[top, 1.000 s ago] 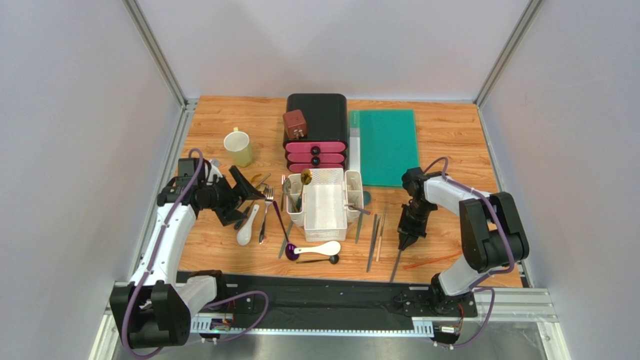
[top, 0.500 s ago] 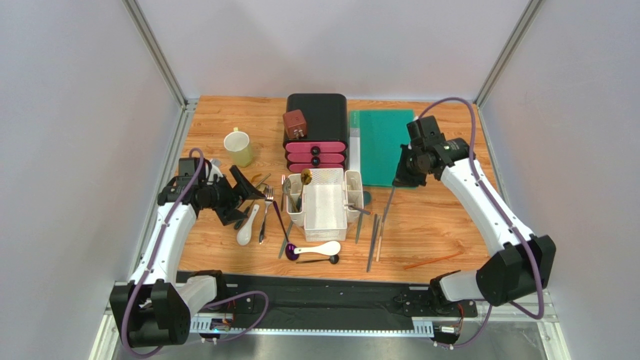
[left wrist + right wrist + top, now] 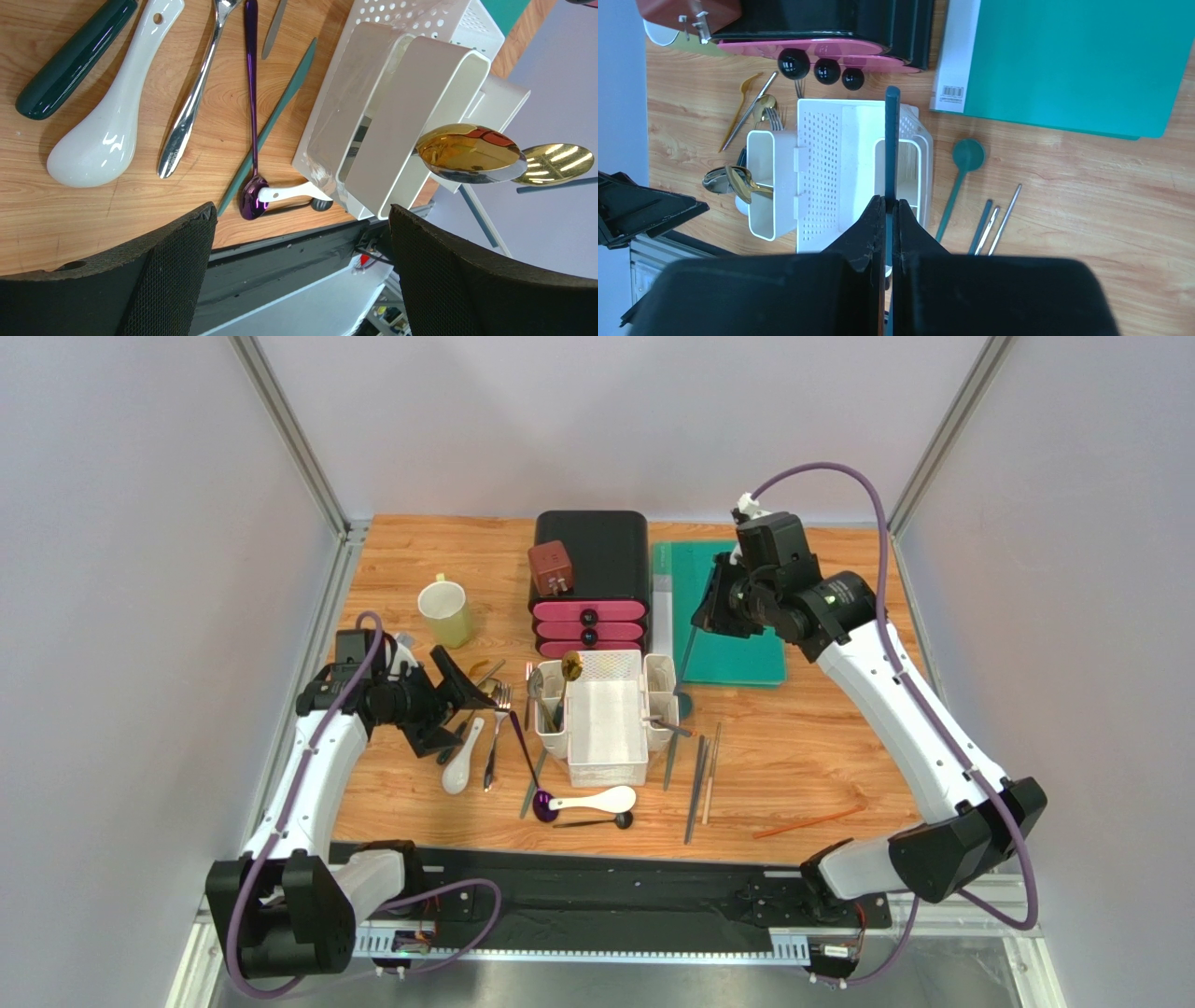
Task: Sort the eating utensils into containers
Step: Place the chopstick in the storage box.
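Observation:
My right gripper (image 3: 709, 611) hangs high over the green mat, shut on a dark teal chopstick (image 3: 891, 140) that points down toward the white caddy (image 3: 606, 717). In the right wrist view that chopstick runs between the closed fingers (image 3: 886, 203), above the caddy's right side bin (image 3: 906, 175). My left gripper (image 3: 446, 703) stands open, left of the caddy, with nothing between its fingers (image 3: 302, 213). Below it lie a white ceramic spoon (image 3: 105, 133), a silver fork (image 3: 189, 112) and a purple spoon (image 3: 251, 105). Gold spoons (image 3: 469, 152) stick out of the left side bin.
Loose chopsticks (image 3: 697, 784) and a teal spoon (image 3: 962, 168) lie right of the caddy, an orange chopstick (image 3: 807, 822) nearer the front. Behind stand the black-and-pink drawer box (image 3: 591, 581), a yellow mug (image 3: 446, 612) and the green mat (image 3: 723, 609).
My right arm has risen from the table's front right to high above the green mat, carrying the dark teal chopstick. The left arm has stayed put.

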Available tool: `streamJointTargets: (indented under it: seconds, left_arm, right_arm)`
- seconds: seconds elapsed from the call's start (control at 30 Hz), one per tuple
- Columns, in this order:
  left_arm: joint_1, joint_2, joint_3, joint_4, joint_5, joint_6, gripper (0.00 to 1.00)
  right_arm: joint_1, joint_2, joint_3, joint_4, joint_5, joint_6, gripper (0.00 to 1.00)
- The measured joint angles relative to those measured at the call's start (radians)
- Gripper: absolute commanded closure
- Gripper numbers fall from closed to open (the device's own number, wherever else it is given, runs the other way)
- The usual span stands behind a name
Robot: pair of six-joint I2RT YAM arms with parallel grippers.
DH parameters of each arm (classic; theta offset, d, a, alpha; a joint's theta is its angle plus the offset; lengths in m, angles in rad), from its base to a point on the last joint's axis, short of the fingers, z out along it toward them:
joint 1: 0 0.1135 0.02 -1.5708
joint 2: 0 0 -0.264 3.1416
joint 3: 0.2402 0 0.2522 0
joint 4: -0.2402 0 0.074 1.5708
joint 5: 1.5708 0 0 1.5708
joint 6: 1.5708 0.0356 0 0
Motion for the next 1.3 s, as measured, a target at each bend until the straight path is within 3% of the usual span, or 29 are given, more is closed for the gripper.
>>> streamJointTargets:
  seconds: [0.3,0.83,1.3]
  left_arm:
    - [0.000,0.002,0.000,-0.006,-0.002,0.013,0.04]
    - [0.000,0.033,0.019,-0.045,-0.011,0.050,0.04]
    - [0.000,0.033,0.021,-0.052,-0.018,0.052,0.04]
  right_arm:
    - [0.102,0.007,-0.129,0.130,0.053,-0.003,1.00]
    - [0.146,-0.096,-0.458,0.410,0.133,-0.003,1.00]
    - [0.203,-0.162,-0.573,0.509,0.161,0.013,1.00]
